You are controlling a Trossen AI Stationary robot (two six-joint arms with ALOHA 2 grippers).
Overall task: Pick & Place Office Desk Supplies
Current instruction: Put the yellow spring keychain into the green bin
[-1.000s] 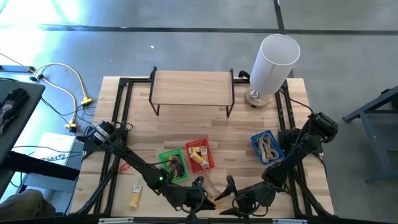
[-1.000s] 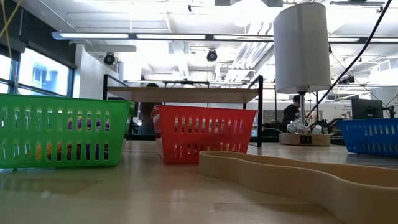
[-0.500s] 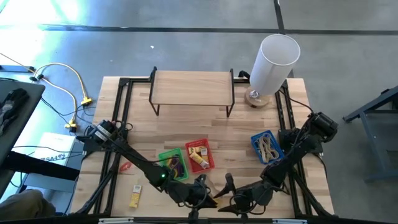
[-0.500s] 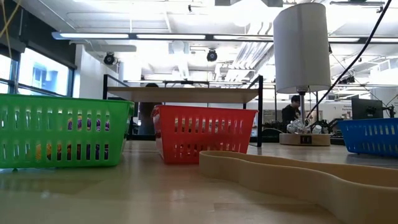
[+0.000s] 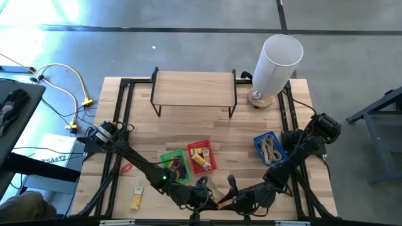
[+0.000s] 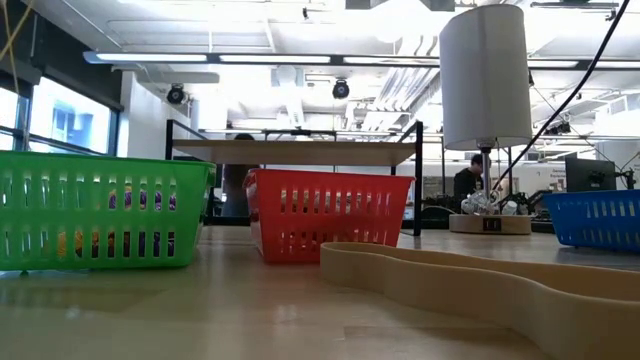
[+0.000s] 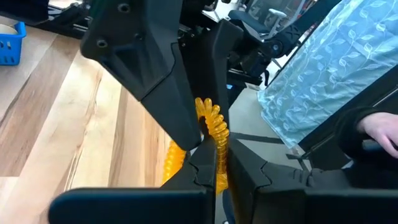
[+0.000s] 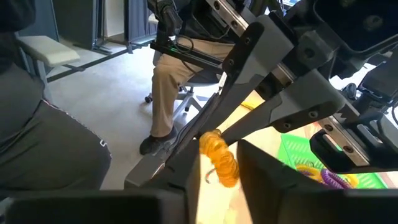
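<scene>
An orange coil [image 7: 214,134] is pinched by the left gripper [image 5: 202,196]; the right gripper [image 5: 233,199], narrowed around it, should be fully tightened before release.

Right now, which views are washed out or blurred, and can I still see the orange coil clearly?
Low view: ceiling lights blow out the top, and the near tan rubber band is soft. High view: glare on the floor at upper left; the grippers sit dark at the table's front edge. Left wrist view: orange coil sharp between the left gripper fingers. Right wrist view: coil clear too, by the right gripper.
</scene>
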